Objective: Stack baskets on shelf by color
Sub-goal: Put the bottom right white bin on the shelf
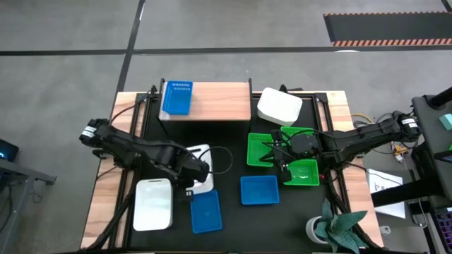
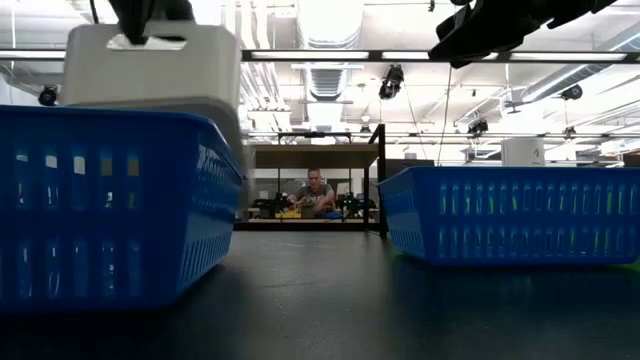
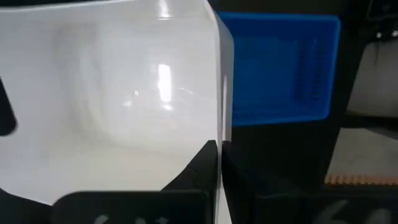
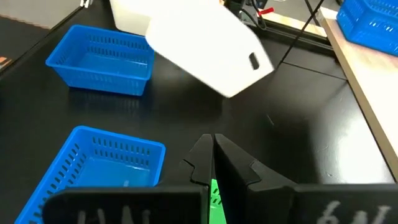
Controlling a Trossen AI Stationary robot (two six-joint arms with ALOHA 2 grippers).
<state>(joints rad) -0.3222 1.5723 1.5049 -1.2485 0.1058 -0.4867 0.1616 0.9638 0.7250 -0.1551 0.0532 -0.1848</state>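
My left gripper (image 1: 192,173) is over the table's near middle, shut on a white basket (image 4: 205,50) that hangs tilted in the air. My right gripper (image 1: 284,161) stands between two green baskets (image 1: 265,148) (image 1: 304,173), shut with nothing between its fingers. The wood-topped shelf (image 1: 219,102) at the far edge carries one blue basket (image 1: 176,97) on its left end. Two more blue baskets (image 1: 205,212) (image 1: 259,189) and a white one (image 1: 153,204) rest flat on the black top. Another white basket (image 1: 279,106) lies beside the shelf's right end. My left gripper pinches the white basket's side wall at its rim (image 3: 214,134) between the two fingers, one inside and one outside. The basket is lifted clear of the table and tilted, above the near blue basket (image 2: 100,200). My right gripper (image 4: 213,168) is shut empty above the green baskets.
Cables run along the table's far and right edges. A potted plant (image 1: 339,229) stands at the near right corner. Bare black tabletop shows between the shelf and the baskets (image 1: 233,141). A person (image 2: 316,195) sits far behind the table.
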